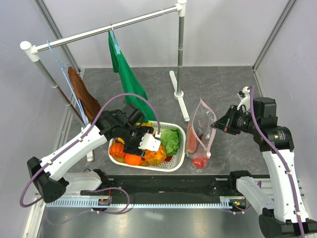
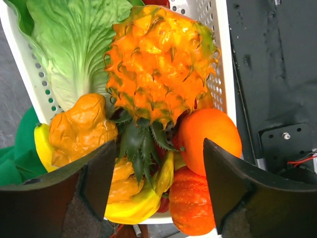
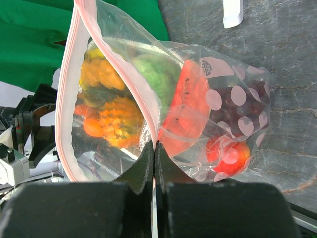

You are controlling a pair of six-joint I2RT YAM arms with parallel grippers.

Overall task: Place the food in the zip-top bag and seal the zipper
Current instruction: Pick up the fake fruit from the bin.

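Two tools differed: the right tool point(image 3: 154, 145) clamped the pink zipper point(image 3: 59, 99) of the upright bag point(image 1: 200, 131), its logo point(image 3: 209, 67) unreadable, while the left tool point(image 2: 158, 148) gaped over the pineapple point(image 2: 158, 64), leaves pointing toward it.

The top external view looks steeply down from above and behind the arm bases at its bottom edge, far enough back to hold the whole table, with the white basket point(image 1: 181, 151) at lower centre and the zip-top bag point(image 1: 200, 131) just right of it. The left wrist view looks down past the left gripper point(image 2: 158, 168) into that basket from very near, the pineapple point(image 2: 161, 64) filling its upper middle. The right wrist view looks along the right gripper point(image 3: 154, 148) at the bag, also close.
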